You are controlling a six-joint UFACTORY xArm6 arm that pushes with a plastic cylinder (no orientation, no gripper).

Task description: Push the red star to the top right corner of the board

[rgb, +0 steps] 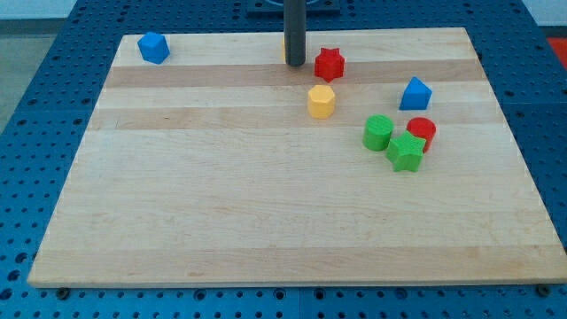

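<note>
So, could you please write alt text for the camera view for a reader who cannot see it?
My tip rests just left of the red star near the top middle of the board. A yellow block sits below the star; a blue block, two green blocks and a red cylinder lie right; another blue block sits top left.

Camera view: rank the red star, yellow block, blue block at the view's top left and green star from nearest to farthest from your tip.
From my tip:
1. Red star, just to its right.
2. Yellow block, below, slightly right.
3. Green star, lower right; blue block, far left: too close to call.
</note>
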